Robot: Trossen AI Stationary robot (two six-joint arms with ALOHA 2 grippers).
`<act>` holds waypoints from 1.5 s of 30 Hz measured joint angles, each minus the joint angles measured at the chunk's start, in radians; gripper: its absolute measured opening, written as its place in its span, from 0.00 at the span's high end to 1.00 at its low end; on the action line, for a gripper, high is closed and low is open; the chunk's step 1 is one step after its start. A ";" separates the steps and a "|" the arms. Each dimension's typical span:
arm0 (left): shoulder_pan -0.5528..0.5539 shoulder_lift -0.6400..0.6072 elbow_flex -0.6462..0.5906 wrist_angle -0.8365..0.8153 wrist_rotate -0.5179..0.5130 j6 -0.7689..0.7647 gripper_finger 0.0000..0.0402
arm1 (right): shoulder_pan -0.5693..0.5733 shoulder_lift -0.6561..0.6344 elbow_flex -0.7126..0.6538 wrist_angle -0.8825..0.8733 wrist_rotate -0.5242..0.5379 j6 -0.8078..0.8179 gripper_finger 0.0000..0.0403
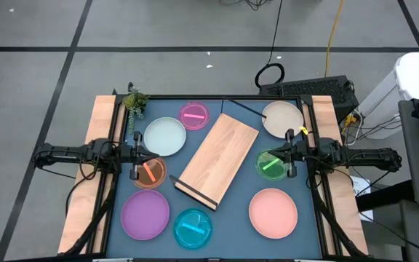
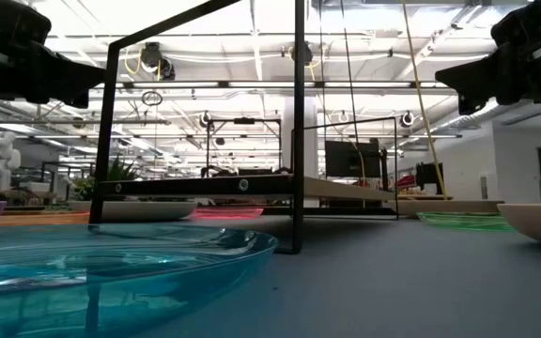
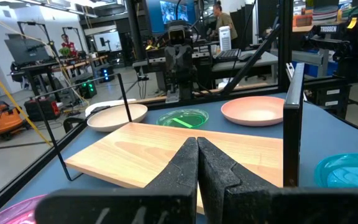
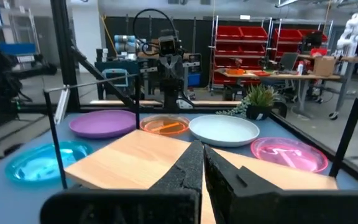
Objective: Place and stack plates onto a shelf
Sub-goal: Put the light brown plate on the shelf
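The light-wood shelf [image 1: 217, 160] stands slantwise at the table's middle on its thin black frame ends [image 2: 299, 141]. Plates lie flat around it: pale blue-white [image 1: 164, 136], translucent pink [image 1: 194, 115] and beige [image 1: 282, 118] at the far side; orange [image 1: 149, 172] at the left; green [image 1: 271, 163] at the right; purple [image 1: 145, 214], translucent blue [image 1: 193, 227] and salmon [image 1: 273, 212] near the front. My left gripper [image 3: 197, 149] hangs shut and level above the orange plate's far rim. My right gripper [image 4: 202, 152] hangs shut and level above the green plate. Neither holds anything.
A small potted plant [image 1: 135, 102] stands at the far left corner. Wooden side boards [image 1: 100, 124] flank the dark table top. Beyond the table are workbenches, red bin racks [image 4: 260, 50] and people [image 3: 219, 25] in the room.
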 joint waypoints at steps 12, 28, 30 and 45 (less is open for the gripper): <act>0.000 0.000 0.000 0.000 0.002 0.000 0.99 | 0.000 0.167 0.274 -0.163 0.032 -0.019 1.00; 0.000 0.000 0.000 0.000 0.002 0.000 0.99 | 0.000 0.548 0.743 -0.388 0.131 0.020 1.00; 0.000 0.000 0.000 0.000 0.001 0.000 0.99 | 0.000 0.581 0.791 -0.407 0.135 0.036 1.00; 0.000 0.000 0.000 0.000 -0.003 0.000 0.99 | 0.000 0.822 1.285 -0.893 0.138 0.145 1.00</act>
